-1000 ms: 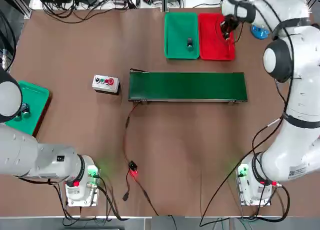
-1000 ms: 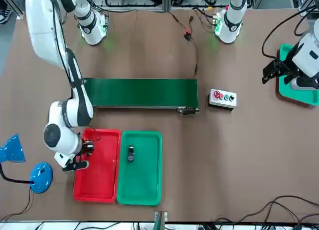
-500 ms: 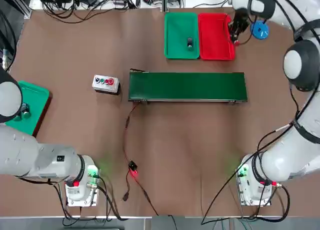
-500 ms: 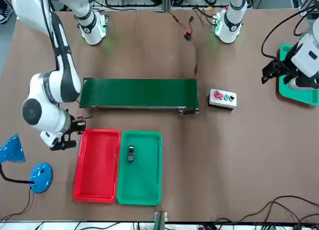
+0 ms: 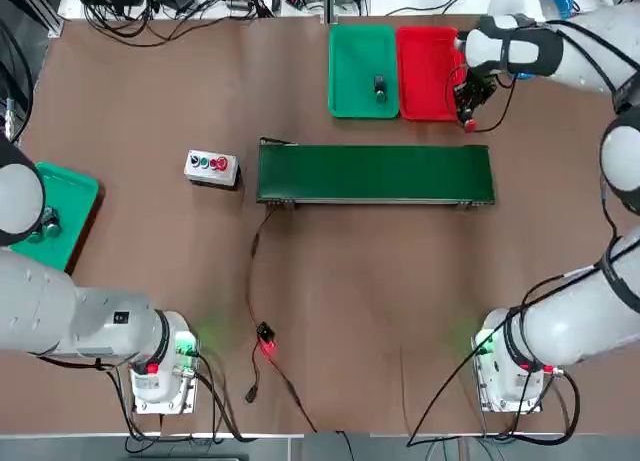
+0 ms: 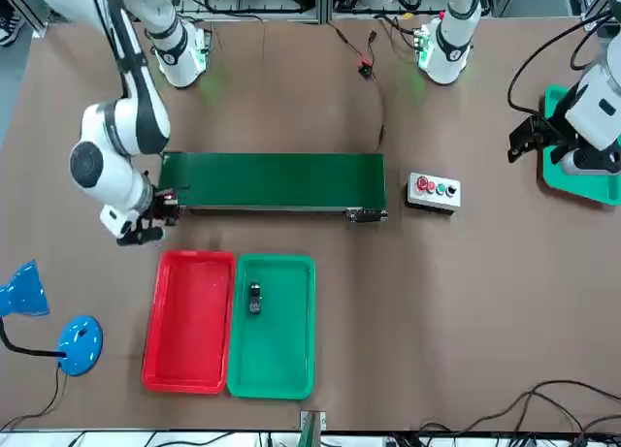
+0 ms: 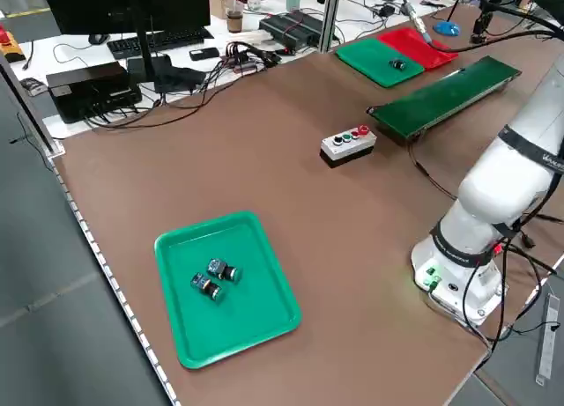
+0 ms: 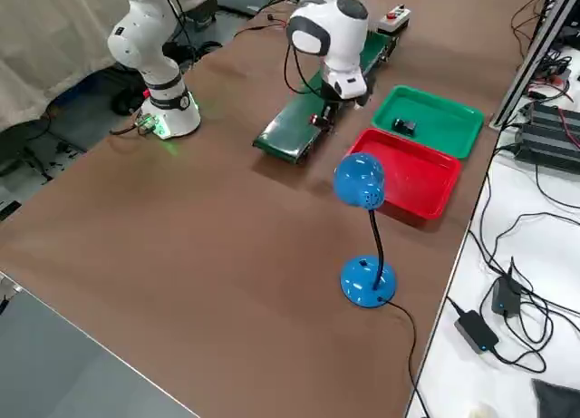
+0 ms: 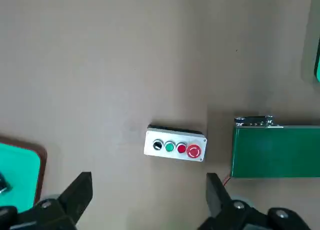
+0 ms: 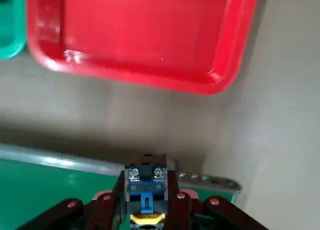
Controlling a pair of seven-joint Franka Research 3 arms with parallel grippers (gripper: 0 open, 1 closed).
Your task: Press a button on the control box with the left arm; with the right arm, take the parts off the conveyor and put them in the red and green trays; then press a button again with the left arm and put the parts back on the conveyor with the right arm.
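Between my right gripper's [image 10: 145,210] clamped fingers sits a small part [image 10: 145,187], hovering at the conveyor's [image 5: 375,173] two o'clock corner, near the red tray [image 5: 428,71]. I'd carry it over mid-belt and lower gently before releasing. Left gripper [image 9: 150,200] idles wide.

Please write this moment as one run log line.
right gripper: shut on part | near conveyor end | left gripper: open, idle

On the desk [image 5: 150,91], the control box [image 5: 211,167] sits just left of the conveyor [image 5: 375,173] in the top view. Two trays [image 5: 398,71] lie side by side beyond it; a part [image 5: 379,86] rests in the left one.
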